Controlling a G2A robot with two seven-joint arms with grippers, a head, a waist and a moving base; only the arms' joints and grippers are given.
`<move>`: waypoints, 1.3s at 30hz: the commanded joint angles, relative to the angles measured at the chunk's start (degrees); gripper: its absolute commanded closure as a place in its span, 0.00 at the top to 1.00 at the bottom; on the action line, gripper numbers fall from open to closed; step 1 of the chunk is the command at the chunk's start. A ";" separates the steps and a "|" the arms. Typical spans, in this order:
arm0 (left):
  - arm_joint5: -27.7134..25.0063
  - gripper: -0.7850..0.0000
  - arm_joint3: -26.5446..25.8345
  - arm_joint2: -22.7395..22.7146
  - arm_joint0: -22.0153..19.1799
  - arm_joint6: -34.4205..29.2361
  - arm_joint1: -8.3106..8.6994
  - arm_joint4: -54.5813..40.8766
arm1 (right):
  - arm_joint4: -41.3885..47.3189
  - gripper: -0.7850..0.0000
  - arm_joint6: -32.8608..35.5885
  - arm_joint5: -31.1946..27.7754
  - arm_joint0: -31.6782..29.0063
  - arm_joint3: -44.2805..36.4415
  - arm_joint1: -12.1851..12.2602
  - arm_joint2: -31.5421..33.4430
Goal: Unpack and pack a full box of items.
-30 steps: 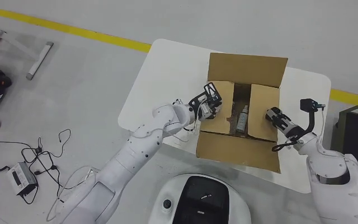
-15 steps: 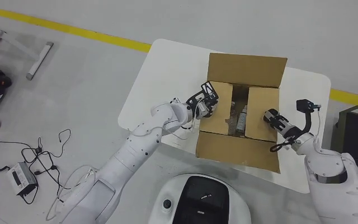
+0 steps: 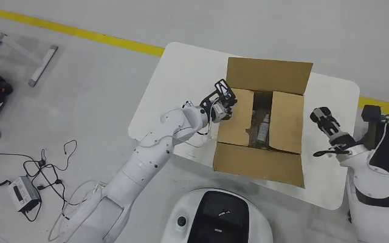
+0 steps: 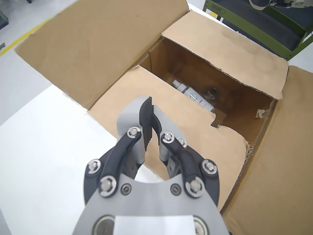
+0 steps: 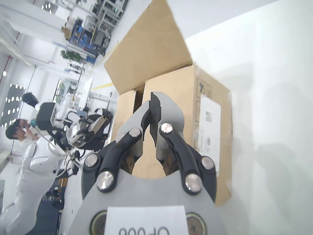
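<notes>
- While its dark ribbed pads are pressed together with nothing visible between them, the left tool (image 4: 151, 106) sits over the outer edge of the near inner flap (image 4: 171, 133) of the box (image 3: 258, 163).
- Box: brown corrugated cardboard, matte, rectangular. It stands on the smooth white desk (image 3: 176, 79), which has rounded corners, directly ahead of the left tool (image 3: 225, 100).
- Flaps: the two long flaps are folded outward. The near inner flap (image 3: 240, 118) and the far inner flap (image 3: 287, 121) lie roughly level, with a dark slot between them.
- The near inner flap has a ragged, torn free edge with a notch in it, just beyond the left tool's tips. The fluted core shows along the tear.
- Down in the slot, past the left tool: a white cylindrical bottle (image 4: 193, 96) lying on its side, with a printed band around it.
- Just beside the bottle: a dark round item (image 4: 210, 93) with a dull metallic sheen. Cannot tell whether the two touch.
- Right tool (image 5: 154, 105): pads closed on each other, holding nothing. It hangs over the desk off the box's opposite side, apart from the far inner flap (image 3: 320, 117).
- Ahead of the right tool, the box's side wall (image 5: 171, 94) carries a white paper label (image 5: 210, 123) under glossy clear film.
- Both tools: grey metal fingers, black linkage arms, bright round screw heads.
</notes>
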 commanded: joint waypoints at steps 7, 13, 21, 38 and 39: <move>9.45 0.00 -2.18 -4.22 3.67 0.01 0.93 5.51 | -0.29 0.00 -3.53 -0.51 0.30 7.74 -0.14 -0.27; 12.41 0.00 -0.65 -5.00 6.32 -0.78 1.26 8.53 | -3.40 0.00 -5.64 -3.94 0.86 10.96 -0.48 -4.06; 11.67 0.00 4.33 -3.32 5.86 -1.36 0.73 8.66 | -4.36 0.00 -5.38 -5.16 0.30 11.68 -0.68 -6.46; 3.02 0.00 5.35 -2.01 4.52 -0.47 0.15 4.33 | -4.33 0.00 -3.02 -7.38 -3.98 7.64 -0.52 -6.92; 2.82 0.00 4.90 -2.32 4.78 -0.75 0.25 4.18 | -4.26 0.00 -2.75 -7.55 -4.56 7.09 -0.47 -6.67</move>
